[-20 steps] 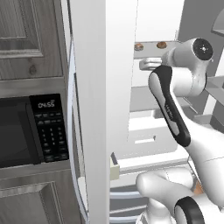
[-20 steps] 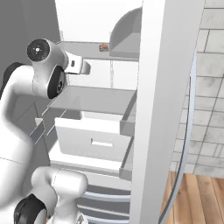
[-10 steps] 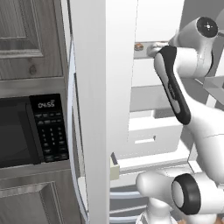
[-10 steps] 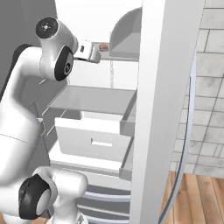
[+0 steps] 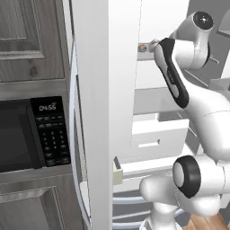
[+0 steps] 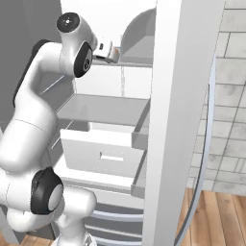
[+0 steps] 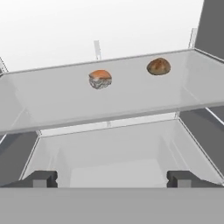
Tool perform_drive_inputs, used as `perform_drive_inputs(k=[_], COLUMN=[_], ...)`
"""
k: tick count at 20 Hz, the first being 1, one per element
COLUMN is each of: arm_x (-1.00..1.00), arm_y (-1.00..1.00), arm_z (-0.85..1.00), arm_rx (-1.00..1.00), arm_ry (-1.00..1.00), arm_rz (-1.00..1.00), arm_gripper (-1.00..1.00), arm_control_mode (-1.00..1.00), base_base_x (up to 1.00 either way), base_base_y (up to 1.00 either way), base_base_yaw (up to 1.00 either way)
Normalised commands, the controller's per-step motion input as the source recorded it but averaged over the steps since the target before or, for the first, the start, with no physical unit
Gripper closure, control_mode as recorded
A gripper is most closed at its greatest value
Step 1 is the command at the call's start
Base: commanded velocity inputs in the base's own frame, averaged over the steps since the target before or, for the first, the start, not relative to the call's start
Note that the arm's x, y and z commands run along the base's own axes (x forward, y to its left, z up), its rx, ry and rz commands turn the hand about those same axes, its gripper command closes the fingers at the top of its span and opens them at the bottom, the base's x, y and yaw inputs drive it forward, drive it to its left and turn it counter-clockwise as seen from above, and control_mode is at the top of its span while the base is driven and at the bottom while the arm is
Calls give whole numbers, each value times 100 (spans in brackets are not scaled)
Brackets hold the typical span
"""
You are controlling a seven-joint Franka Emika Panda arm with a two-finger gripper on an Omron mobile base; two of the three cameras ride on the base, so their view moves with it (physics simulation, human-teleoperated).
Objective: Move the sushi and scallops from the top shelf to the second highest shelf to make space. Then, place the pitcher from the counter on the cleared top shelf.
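Translucent top shelf (image 7: 57, 103) (one sushi (image 7: 100, 79), one scallops (image 7: 158, 66))

You can read one thing: pale digits, seemingly "04:55", on the black built-in microwave's (image 5: 31, 134) control panel display (image 5: 47, 107). Its keypad markings are too small to read.

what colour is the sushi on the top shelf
Orange-brown on top, white below; the sushi shows best in the hand view.

I see the sushi (image 7: 100, 79), orange-brown over white, beside the golden-brown scallops (image 7: 158, 66) on the grey translucent top shelf (image 7: 57, 100), which has a pale front edge.
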Motion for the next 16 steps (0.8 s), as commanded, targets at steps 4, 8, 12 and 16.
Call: perform_drive_inputs(k=[4, 8, 12, 16], arm_x=[57, 63, 62, 64], arm_y=[1, 6, 7, 3], arm_z=[-12, -21, -24, -13], arm_rx=[0, 0, 0, 0], arm_ry=[0, 0, 0, 0], arm_rz=[0, 0, 0, 0], arm_gripper=[-100, -100, -100, -100], arm_control_mode=[-100, -100, -100, -100], base_base_x=[0, 0, 0, 0], base_base_y=[0, 0, 0, 0], base_base_yaw=[0, 0, 0, 0])
